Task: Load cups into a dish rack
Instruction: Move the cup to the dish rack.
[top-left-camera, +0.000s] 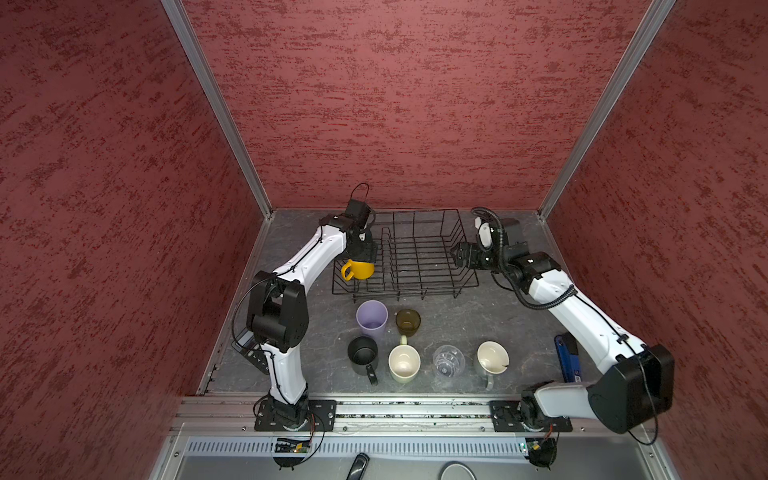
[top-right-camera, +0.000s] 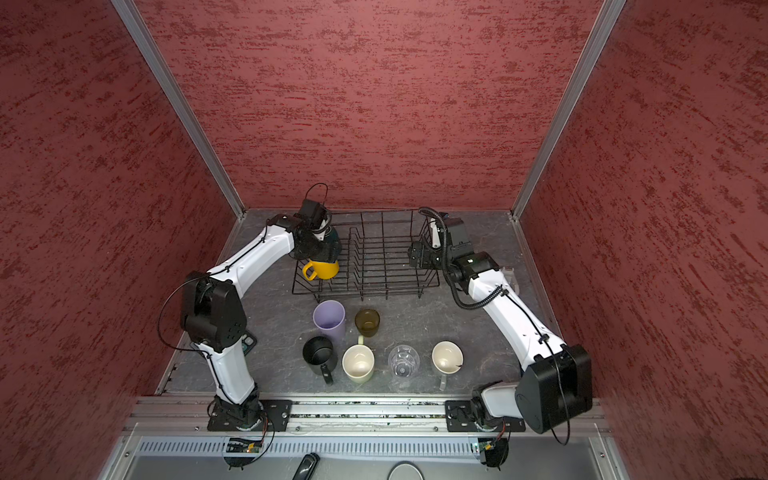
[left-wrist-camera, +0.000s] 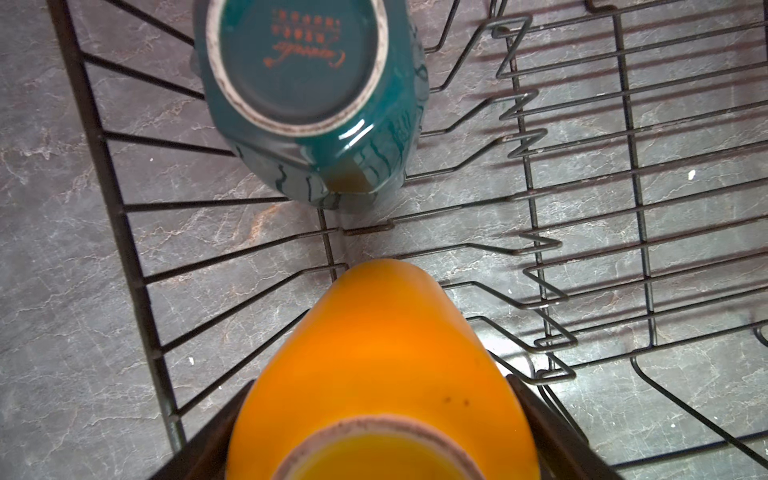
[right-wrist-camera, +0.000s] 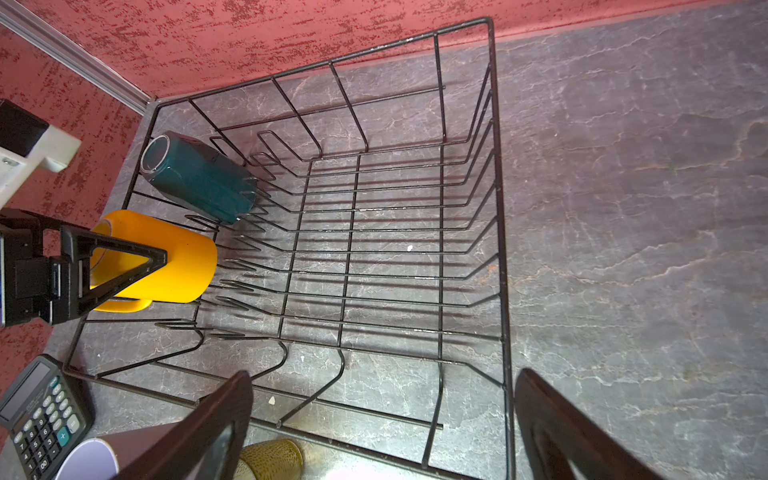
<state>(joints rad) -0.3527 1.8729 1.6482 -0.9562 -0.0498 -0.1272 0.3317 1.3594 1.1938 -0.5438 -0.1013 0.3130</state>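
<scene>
The left hand (left-wrist-camera: 380, 382) pinches a yellow mug (top-left-camera: 359, 270) held upside down at the left end of the dish rack (right-wrist-camera: 500, 232), beside a teal mug (left-wrist-camera: 307, 83), at the far edge of the counter (top-left-camera: 457, 328); the right hand (right-wrist-camera: 384, 374), spread, hovers over the rack's right end.

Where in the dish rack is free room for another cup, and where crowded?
Free: in the dish rack, from the divider loops to the end beside the right gripper. Crowded: the other end, where the teal mug and yellow mug sit by the left gripper.

White arm shells (top-left-camera: 309, 257), black joints (top-left-camera: 278, 316), looped cables (top-left-camera: 521, 297)
</scene>
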